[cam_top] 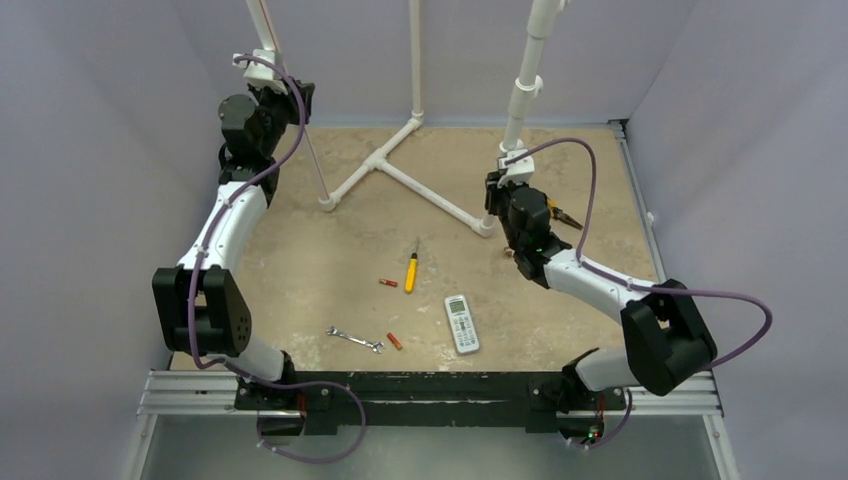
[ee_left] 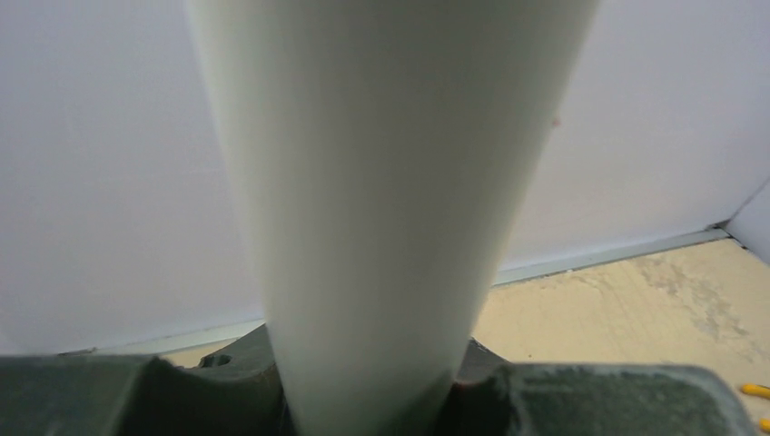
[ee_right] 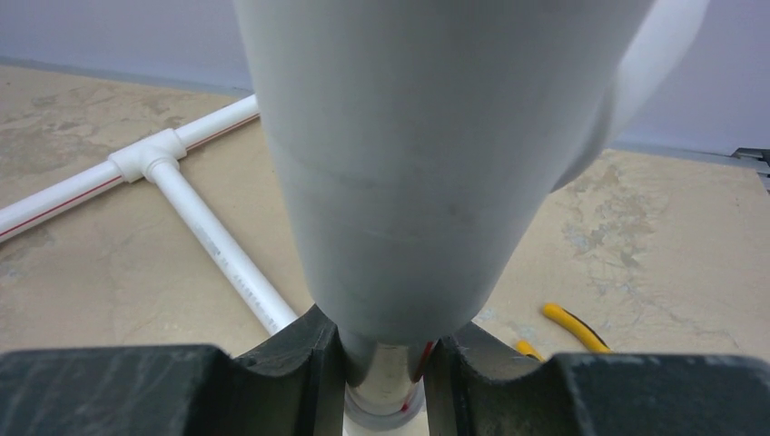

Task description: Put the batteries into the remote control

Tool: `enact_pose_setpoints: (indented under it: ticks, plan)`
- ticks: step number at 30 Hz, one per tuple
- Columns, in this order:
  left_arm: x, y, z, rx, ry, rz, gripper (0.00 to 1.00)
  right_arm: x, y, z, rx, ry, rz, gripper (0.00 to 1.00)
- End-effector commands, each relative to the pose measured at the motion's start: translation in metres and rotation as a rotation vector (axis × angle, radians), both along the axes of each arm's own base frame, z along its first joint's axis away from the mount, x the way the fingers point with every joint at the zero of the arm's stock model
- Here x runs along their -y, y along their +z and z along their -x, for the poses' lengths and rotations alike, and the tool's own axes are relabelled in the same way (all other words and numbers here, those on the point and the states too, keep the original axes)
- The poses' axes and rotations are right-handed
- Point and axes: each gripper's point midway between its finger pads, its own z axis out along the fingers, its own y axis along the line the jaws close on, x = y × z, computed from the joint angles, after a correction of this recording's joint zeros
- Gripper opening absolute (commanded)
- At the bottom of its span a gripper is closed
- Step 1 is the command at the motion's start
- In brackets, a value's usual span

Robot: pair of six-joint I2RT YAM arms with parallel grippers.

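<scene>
The white remote control [cam_top: 461,323] lies face up near the front middle of the table. One orange-red battery [cam_top: 387,283] lies left of the screwdriver, and a second battery [cam_top: 394,340] lies left of the remote. Neither wrist view shows them. My left gripper [cam_top: 290,100] is far back left and shut around an upright white pipe [cam_top: 313,165], which fills the left wrist view [ee_left: 381,182] between the fingers [ee_left: 617,400]. My right gripper [cam_top: 500,215] is shut around the other upright pipe [cam_top: 525,90], which is held between the dark fingers [ee_right: 300,372] in the right wrist view.
A yellow-handled screwdriver [cam_top: 411,270] lies mid-table. A silver wrench [cam_top: 355,340] lies front left. Yellow-handled pliers [cam_top: 562,214] lie behind the right gripper and also show in the right wrist view [ee_right: 572,327]. A white pipe frame with a T-joint [cam_top: 375,165] spans the back.
</scene>
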Motion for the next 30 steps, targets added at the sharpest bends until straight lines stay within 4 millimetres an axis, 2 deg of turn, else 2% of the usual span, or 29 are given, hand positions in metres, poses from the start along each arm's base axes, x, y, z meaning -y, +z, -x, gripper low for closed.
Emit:
enact_pose_setpoints:
  ticks: [1,3,8,9,11,12,13,16,18,21,26,29,30]
  plan:
    - [0.026,-0.011,0.001,-0.111,-0.119,0.230,0.00,0.074,0.052,-0.013,0.135,-0.242,0.005,0.00]
    - [0.026,-0.013,0.004,-0.118,-0.116,0.240,0.00,0.078,0.049,-0.018,0.116,-0.259,0.006,0.00]
    - [0.020,-0.009,0.012,-0.135,-0.080,0.269,0.16,0.071,0.045,-0.024,0.081,-0.227,0.014,0.00]
    - [0.020,-0.007,0.014,-0.139,-0.084,0.275,0.20,0.069,0.045,-0.023,0.072,-0.220,0.014,0.03]
    - [0.024,-0.004,0.019,-0.151,-0.098,0.288,0.34,0.065,0.047,-0.019,0.049,-0.186,0.009,0.27]
    - [0.024,-0.003,0.022,-0.159,-0.098,0.297,0.42,0.064,0.048,-0.016,0.034,-0.179,0.003,0.34]
    - [0.024,-0.002,0.025,-0.166,-0.100,0.301,0.53,0.064,0.049,-0.012,0.023,-0.177,-0.015,0.39]
    - [0.018,0.000,0.042,-0.189,-0.060,0.319,0.77,0.066,0.053,0.001,0.022,-0.164,-0.050,0.47]
    - [0.012,0.001,0.053,-0.197,-0.025,0.321,0.87,0.068,0.054,0.009,0.017,-0.162,-0.062,0.51]
    - [0.006,0.003,0.070,-0.203,0.008,0.316,0.94,0.069,0.057,0.023,0.011,-0.141,-0.086,0.55]
    - [0.003,0.010,0.094,-0.201,0.022,0.312,0.97,0.065,0.051,0.042,-0.020,-0.091,-0.117,0.62]
    - [0.005,0.007,0.113,-0.210,0.010,0.319,0.99,0.063,0.044,0.054,-0.051,-0.065,-0.132,0.66]
    - [0.007,0.001,0.121,-0.235,0.007,0.325,1.00,0.062,0.042,0.059,-0.059,-0.058,-0.140,0.67]
